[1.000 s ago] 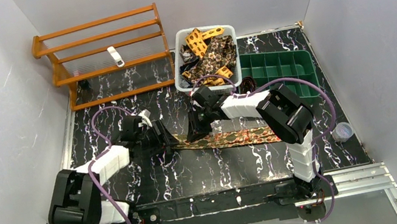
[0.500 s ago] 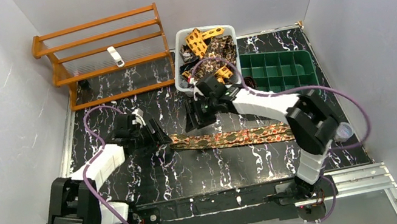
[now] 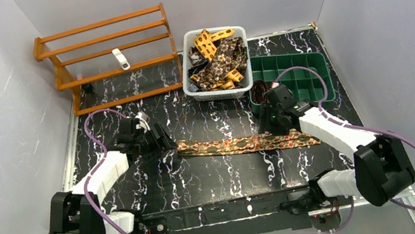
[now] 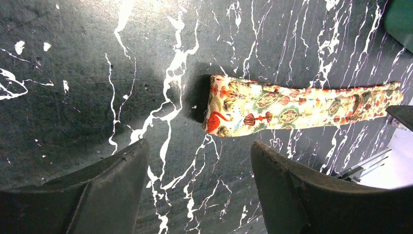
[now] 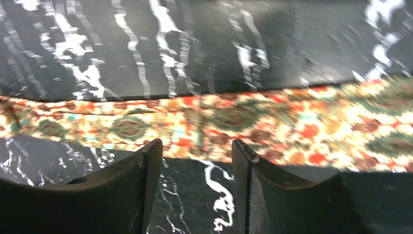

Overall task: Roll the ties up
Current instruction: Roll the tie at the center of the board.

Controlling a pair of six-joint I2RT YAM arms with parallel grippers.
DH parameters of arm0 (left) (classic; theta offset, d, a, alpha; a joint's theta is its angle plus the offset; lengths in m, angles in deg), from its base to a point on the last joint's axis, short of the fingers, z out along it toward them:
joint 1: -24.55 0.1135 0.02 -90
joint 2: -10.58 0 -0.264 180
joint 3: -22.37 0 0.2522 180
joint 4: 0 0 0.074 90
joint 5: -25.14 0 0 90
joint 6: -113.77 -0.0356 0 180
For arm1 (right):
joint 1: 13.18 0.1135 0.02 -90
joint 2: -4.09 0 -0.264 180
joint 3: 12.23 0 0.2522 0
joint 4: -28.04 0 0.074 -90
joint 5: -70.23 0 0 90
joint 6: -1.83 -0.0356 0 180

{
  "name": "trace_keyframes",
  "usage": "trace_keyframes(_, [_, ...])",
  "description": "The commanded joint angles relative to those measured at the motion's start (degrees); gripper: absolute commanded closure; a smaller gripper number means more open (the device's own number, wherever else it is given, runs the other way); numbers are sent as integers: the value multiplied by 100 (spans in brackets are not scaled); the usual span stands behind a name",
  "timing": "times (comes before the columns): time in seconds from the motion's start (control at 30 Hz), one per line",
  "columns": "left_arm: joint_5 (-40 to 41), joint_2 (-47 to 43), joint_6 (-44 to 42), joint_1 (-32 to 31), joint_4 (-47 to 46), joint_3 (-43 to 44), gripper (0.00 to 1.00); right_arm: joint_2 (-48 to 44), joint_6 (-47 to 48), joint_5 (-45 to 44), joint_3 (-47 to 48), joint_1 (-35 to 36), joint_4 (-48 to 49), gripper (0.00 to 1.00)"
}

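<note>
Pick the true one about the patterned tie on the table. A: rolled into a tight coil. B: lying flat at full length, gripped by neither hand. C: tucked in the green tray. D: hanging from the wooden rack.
B: the tie lies stretched flat on the table, and the left hand and right hand are open, gripping nothing.

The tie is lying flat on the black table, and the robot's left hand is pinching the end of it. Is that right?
Not quite. The tie does lie flat on the table, but the left gripper isn't pinching it. The left wrist view shows its fingers wide apart, with the tie's end lying free just ahead of them.
</note>
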Motion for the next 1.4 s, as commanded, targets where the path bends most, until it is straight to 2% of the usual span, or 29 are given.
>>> trace_keyframes(0.0, [-6,-207,-69,29,191,88,26,-337,-376,-400,-226,-752,-628,41])
trace_keyframes(0.1, [-45,-233,-41,29,157,65,25,-382,-380,-275,-341,-1396,-665,47])
trace_keyframes(0.3, [-73,-271,-30,29,212,98,24,-464,-364,-318,-416,-2272,-764,46])
trace_keyframes(0.4, [-96,-338,47,29,135,57,22,-440,-266,-50,-561,-2679,-586,48])
trace_keyframes(0.87, [-186,-342,-134,30,280,235,21,165,-359,619,-775,-2863,162,51])
trace_keyframes(1.07, [-168,-341,-131,29,270,189,21,122,-303,616,-771,-2863,254,70])
trace_keyframes(1.13, [-178,-349,-131,29,255,173,21,47,-263,627,-742,-2863,208,80])
trace_keyframes(1.2, [-178,-335,-131,29,246,144,21,-64,-212,615,-715,-2862,190,81])
trace_keyframes(1.37, [-215,-290,-144,30,233,116,21,-135,-116,601,-686,-2862,159,92])
